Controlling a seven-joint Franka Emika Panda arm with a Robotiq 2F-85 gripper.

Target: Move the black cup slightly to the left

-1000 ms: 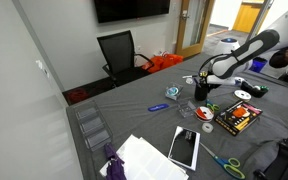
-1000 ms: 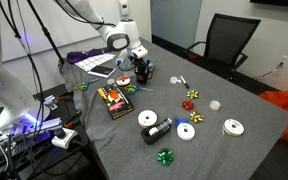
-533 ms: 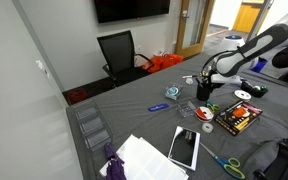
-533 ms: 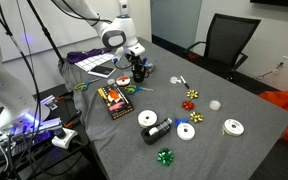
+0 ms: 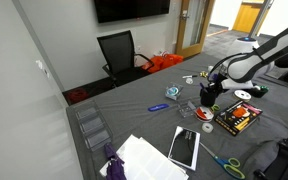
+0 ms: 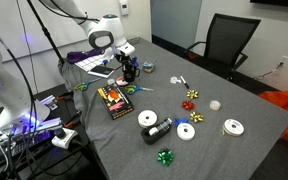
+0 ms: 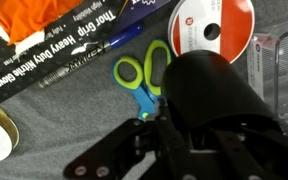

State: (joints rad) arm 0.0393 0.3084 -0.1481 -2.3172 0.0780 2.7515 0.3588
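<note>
- Wrist view: my gripper [image 7: 187,132] enters from 6 o'clock. Its jaws are drawn in on the near wall of the black cup [image 7: 224,90], which fills the centre-right.
- Green scissors [image 7: 142,75] lie just beside the cup at its 10 o'clock.
- A red-and-white spool of ribbon [image 7: 214,25] lies at the cup's 12 o'clock and a clear case [image 7: 281,60] at 2 o'clock.
- A glove box [image 7: 69,45] lies beyond the scissors.
- In both exterior views the cup [image 5: 208,99] [image 6: 130,73] is upright under my gripper, among clutter on the grey table [image 6: 224,140]. I cannot tell whether it touches the table.
</note>
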